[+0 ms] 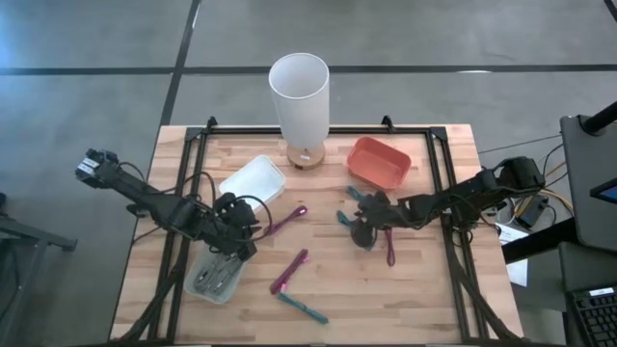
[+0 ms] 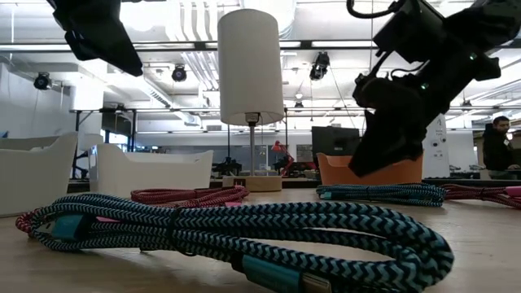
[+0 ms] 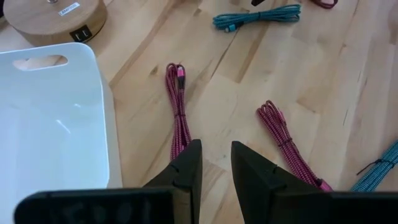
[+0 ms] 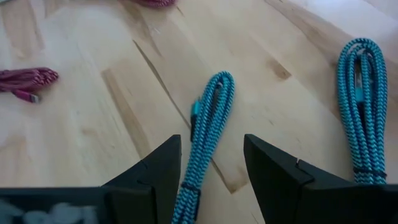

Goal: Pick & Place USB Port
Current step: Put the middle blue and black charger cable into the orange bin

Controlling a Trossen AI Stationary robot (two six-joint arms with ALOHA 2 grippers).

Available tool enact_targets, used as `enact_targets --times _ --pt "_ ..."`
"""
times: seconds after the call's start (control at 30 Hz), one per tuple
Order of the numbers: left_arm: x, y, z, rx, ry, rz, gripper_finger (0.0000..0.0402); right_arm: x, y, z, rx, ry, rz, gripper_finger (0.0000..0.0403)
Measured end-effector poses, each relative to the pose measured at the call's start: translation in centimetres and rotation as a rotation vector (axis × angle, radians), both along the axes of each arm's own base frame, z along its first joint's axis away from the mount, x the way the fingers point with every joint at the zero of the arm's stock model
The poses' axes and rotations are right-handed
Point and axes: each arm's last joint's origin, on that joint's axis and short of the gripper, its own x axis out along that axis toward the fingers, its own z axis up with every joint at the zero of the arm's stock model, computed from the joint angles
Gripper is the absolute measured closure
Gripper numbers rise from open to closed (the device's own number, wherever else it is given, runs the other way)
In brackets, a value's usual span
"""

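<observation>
My two arms are dark; my right gripper (image 4: 211,171) has black fingers (image 4: 277,174). The cable between them (image 4: 208,121) is teal with a dark braided zigzag pattern, as is the coil at the right edge of the frame (image 4: 362,106). The tabletop (image 1: 415,289) is pale wood with visible grain. Centre frame, the magenta cables (image 3: 178,109) carry a fine woven pattern. Upper centre, the lamp (image 1: 300,92) has a white shade and a light wooden base. The bin at upper right (image 1: 378,161) is orange; the bin at centre left (image 1: 253,179) is white.
</observation>
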Motion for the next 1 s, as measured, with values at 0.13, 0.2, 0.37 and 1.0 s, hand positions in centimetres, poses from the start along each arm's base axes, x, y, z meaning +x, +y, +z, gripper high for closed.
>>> enact_targets --times 0.13,0.2,0.37,1.0 --pt "0.0 0.0 0.0 -0.001 -0.002 0.000 0.0323 -0.4 0.0 -0.4 0.006 0.013 -0.008 0.0241" --pt "0.0 0.0 0.0 -0.001 -0.002 0.000 0.0323 -0.4 0.0 -0.4 0.006 0.014 -0.005 0.0240" --pt "0.1 0.0 0.0 -0.001 -0.007 0.002 0.0323 0.2 0.4 0.3 -0.021 -0.004 0.045 0.0222" --pt "0.2 -0.1 0.2 -0.013 -0.031 0.001 0.0323 4.1 0.9 -1.3 -0.129 0.252 0.052 0.0216"
